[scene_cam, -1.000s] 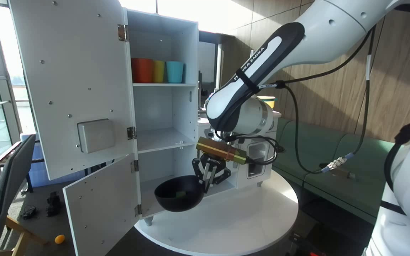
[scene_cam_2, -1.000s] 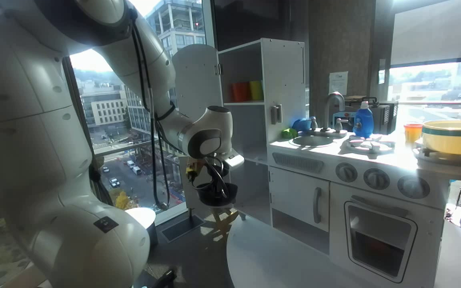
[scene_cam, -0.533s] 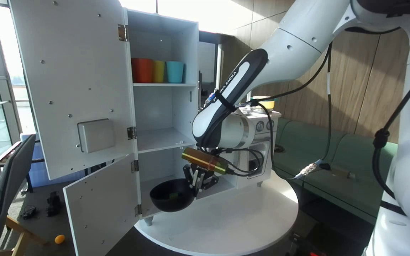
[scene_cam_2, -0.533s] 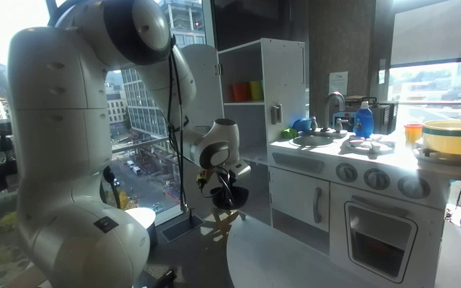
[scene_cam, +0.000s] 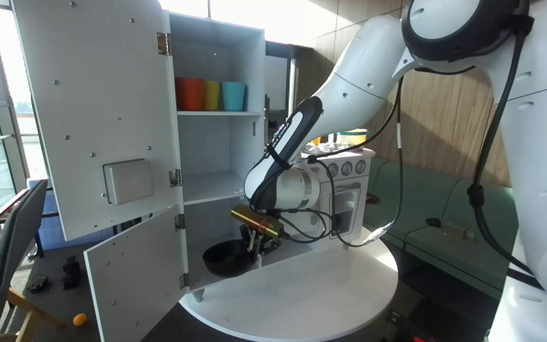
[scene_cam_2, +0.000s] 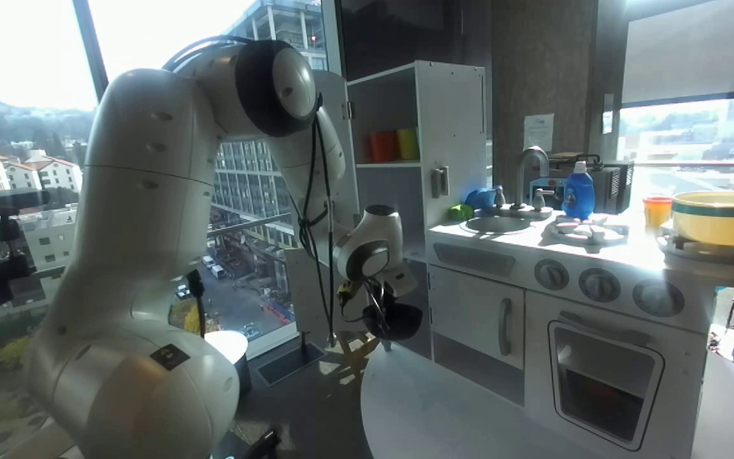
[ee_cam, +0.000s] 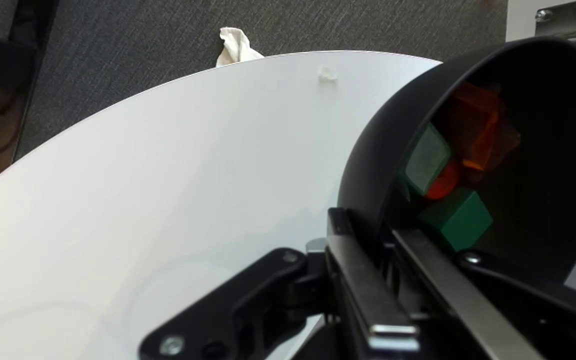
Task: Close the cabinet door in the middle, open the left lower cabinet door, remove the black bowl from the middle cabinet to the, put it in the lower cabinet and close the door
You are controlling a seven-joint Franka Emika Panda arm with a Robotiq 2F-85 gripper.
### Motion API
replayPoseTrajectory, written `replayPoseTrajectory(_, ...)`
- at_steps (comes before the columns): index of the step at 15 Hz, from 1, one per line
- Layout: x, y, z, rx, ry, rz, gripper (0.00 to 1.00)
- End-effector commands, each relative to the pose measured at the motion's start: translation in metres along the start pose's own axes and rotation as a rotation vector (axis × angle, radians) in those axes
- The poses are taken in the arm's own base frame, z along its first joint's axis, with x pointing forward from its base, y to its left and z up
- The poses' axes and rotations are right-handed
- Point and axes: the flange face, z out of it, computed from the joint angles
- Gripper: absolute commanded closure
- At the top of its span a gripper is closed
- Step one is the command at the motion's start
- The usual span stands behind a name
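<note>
Pinching the rim of the black bowl (ee_cam: pixel 548 200), the fingers (ee_cam: pixel 363 280) of your gripper (ee_cam: pixel 368 227) sit on both sides of its edge. Green blocks (ee_cam: pixel 460 220) and an orange toy (ee_cam: pixel 478 145) lie inside. In an exterior view, the bowl hangs left of the fingers, at the mouth of the lower cabinet (scene_cam: pixel 209 218); how deep, you can't tell. Farther left, the left lower cabinet door (scene_cam: pixel 136 280) stands wide open. If you push too low, the bowl may bump the front, twist in its one-sided hold and spill. On the arm (scene_cam: pixel 373 80), letters look like "MIKA". Words on the far paper (scene_cam_2: pixel 538 134) or blue bottle (scene_cam_2: pixel 579 192) are too small to read.
</note>
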Motion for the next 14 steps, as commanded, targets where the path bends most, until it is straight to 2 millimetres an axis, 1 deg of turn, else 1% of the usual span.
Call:
replayPoseTrajectory(1, 0.009, -0.025, 0.012, 0.054, -0.005, 0.069, 0.88)
replayPoseTrajectory(4, 0.016, -0.034, 0.022, 0.056, -0.001, 0.092, 0.88)
replayPoseTrajectory(8, 0.024, -0.041, 0.042, 0.044, 0.017, 0.115, 0.88)
replayPoseTrajectory(13, 0.026, -0.055, 0.065, 0.032, 0.036, 0.118, 0.87)
replayPoseTrajectory(14, 0.026, -0.058, 0.067, 0.034, 0.039, 0.121, 0.88)
